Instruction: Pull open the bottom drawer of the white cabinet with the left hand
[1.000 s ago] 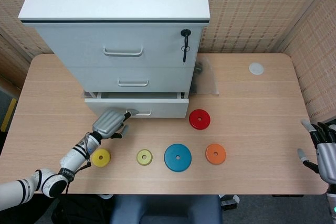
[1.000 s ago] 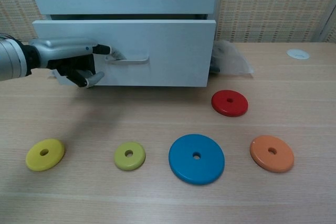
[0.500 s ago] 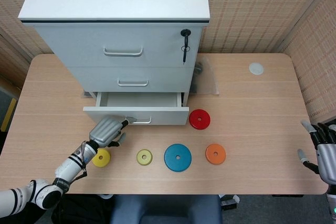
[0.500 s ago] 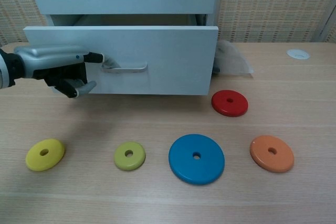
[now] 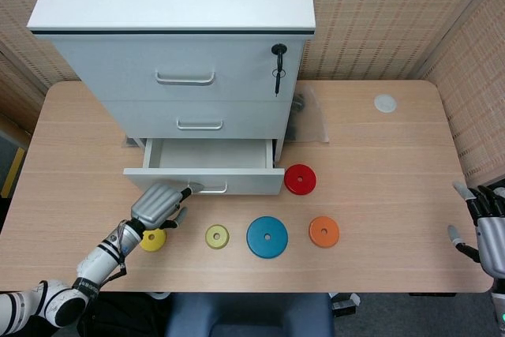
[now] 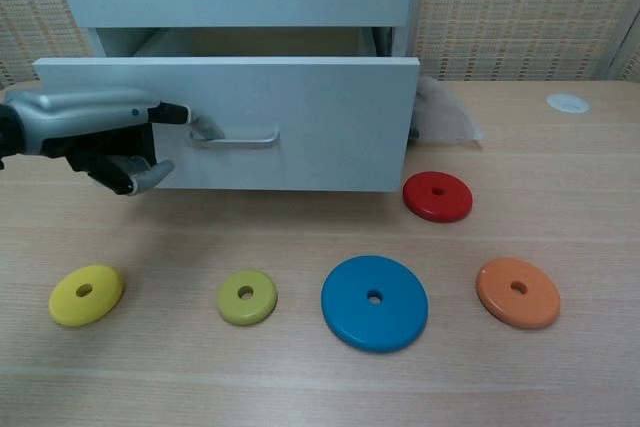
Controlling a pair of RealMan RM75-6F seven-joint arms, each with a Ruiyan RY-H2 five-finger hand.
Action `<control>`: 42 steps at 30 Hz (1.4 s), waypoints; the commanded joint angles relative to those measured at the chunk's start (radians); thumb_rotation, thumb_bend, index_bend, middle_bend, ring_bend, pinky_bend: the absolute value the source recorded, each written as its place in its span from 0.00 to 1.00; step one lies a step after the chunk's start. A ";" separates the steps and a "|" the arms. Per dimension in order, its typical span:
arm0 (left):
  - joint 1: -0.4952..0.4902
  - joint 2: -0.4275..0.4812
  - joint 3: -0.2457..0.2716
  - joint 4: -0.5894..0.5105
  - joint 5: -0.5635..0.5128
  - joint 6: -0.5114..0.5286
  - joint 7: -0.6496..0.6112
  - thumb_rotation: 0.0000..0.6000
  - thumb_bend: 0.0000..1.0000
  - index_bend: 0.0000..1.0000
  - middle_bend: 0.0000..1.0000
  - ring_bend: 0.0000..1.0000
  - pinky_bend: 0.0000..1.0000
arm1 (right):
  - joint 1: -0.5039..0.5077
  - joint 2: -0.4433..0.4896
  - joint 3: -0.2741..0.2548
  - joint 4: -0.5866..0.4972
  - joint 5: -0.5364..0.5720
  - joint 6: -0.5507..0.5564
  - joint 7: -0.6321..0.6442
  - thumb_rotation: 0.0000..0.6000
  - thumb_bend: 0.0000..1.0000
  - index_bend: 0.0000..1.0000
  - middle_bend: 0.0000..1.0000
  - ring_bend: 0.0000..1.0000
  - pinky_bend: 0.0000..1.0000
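Head view
Cabinet: the white cabinet (image 5: 177, 53) stands on the tabletop (image 5: 379, 163) at the far left, with three drawer fronts facing the robot.
Bottom drawer: the bottom drawer (image 5: 203, 167) is pulled partly out; its interior shows from above, and nothing can be made out inside.
Drawer handle: the handle (image 5: 209, 189) sits on the drawer front, near the middle.
Left hand: the left hand (image 5: 156, 204) is at the left end of the handle, one fingertip (image 5: 187, 191) hooked on it, the remaining fingers curled under the palm.
Right hand: the right hand (image 5: 483, 222) hangs at the right frame edge, off the tabletop, fingers spread and holding nothing.
Key: a dark key (image 5: 278, 65) sticks out of the lock on the top drawer.
Discs: a yellow disc (image 5: 152, 238) lies partly under the left wrist; an olive disc (image 5: 217, 236), blue disc (image 5: 267, 237) and orange disc (image 5: 323, 231) lie in a row to its right; a red disc (image 5: 300, 179) lies just beside the drawer's right corner.
Other items: a clear plastic bag (image 5: 309, 120) lies to the right of the cabinet; a small white cap (image 5: 384, 103) lies well apart, far right.

Chest view
Bottom drawer: the drawer front (image 6: 300, 122) stands forward of the cabinet body, with a gap open above it.
Left hand: the left hand (image 6: 95, 127) reaches in from the left, its fingertip (image 6: 178, 113) in contact with the handle (image 6: 235, 139).
Right hand: not visible in this view.
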 commanded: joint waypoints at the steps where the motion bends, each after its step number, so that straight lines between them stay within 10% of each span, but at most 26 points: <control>1: 0.002 0.007 0.005 -0.010 -0.002 -0.003 0.007 1.00 0.59 0.17 0.96 1.00 1.00 | 0.000 0.000 0.000 0.000 0.000 0.000 0.000 1.00 0.28 0.13 0.23 0.12 0.18; 42: 0.072 0.101 0.075 -0.197 0.082 0.049 0.047 1.00 0.59 0.17 0.95 1.00 1.00 | -0.016 0.005 -0.004 -0.015 -0.009 0.020 -0.011 1.00 0.28 0.13 0.23 0.12 0.18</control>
